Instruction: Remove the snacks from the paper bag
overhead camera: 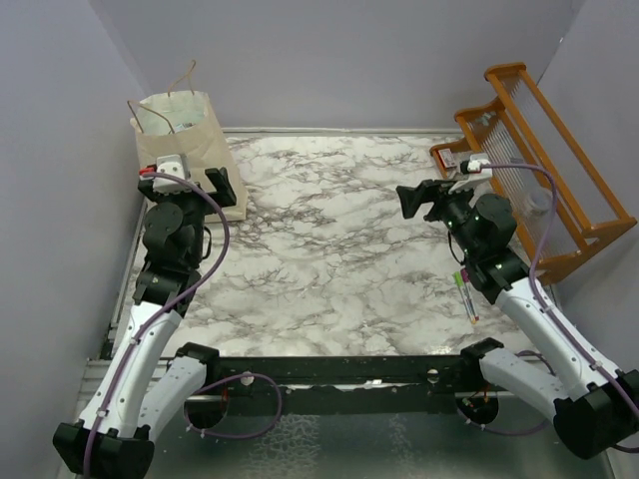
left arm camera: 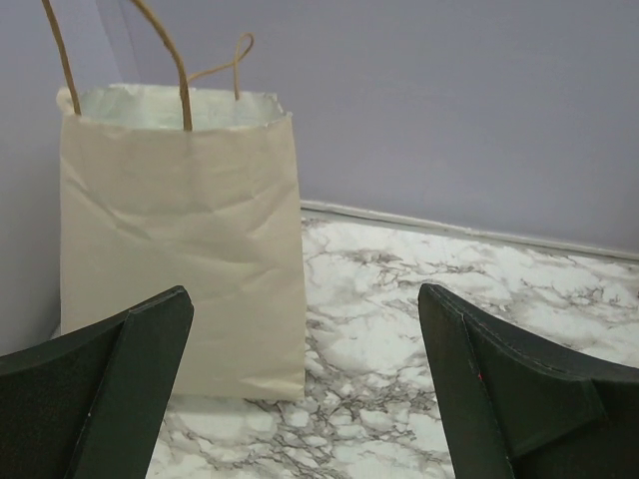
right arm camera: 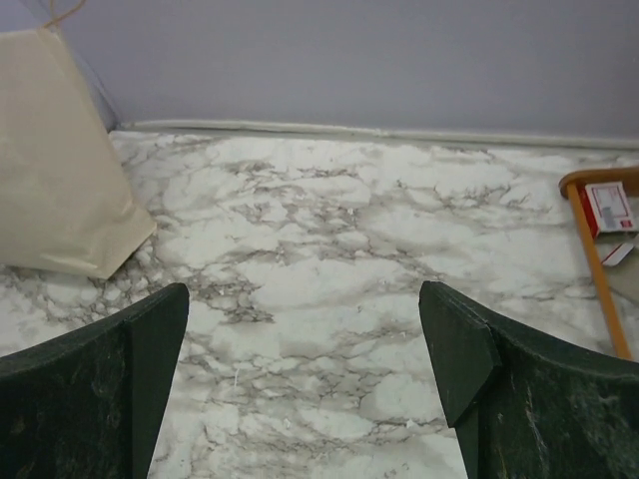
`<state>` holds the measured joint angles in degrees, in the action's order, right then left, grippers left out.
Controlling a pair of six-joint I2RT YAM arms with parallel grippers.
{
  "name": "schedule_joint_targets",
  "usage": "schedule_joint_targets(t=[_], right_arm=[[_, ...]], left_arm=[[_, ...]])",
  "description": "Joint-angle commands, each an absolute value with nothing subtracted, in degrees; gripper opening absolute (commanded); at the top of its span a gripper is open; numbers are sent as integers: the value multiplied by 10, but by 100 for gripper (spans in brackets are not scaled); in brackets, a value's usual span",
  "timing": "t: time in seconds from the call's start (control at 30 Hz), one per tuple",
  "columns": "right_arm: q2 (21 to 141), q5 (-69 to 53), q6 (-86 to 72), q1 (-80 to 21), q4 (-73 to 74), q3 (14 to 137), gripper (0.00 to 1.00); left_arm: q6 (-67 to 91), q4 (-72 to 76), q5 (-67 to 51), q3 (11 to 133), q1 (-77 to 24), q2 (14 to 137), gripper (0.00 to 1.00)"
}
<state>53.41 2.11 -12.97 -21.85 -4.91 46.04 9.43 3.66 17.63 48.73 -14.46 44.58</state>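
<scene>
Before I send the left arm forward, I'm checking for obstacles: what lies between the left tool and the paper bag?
Nothing: the left wrist view shows only bare marble table between the open left tool and the paper bag.

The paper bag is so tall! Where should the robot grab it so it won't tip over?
Probably the front top rim of the paper bag, coming down from above with the left gripper, the nearer one. The bag stands upright with its mouth open, so one of the fingers can slip inside. The cord handles look thin and floppy.
</scene>
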Motion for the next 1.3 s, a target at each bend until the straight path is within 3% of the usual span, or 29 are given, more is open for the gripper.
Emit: schedule_joint_targets(t=[0.0,0.3,0.73,1.0,1.27], right_arm=[[518,7,-198,-208,-100,406,99],[497,-21,-225,-199,-126,344,99],[492,-76,-234,-197,-169,321,99],[444,-12,-196,-246,-149,317,99],[395,45,-178,-291,-150,298,99]], left_arm=[[155,56,210,461,-131,443,99],[247,-44,209,463,-114,445,99],[310,-201,138,630,-95,475,99],[294,-231,215,736,-93,515,96],[449,-334,405,837,-93,563,91]])
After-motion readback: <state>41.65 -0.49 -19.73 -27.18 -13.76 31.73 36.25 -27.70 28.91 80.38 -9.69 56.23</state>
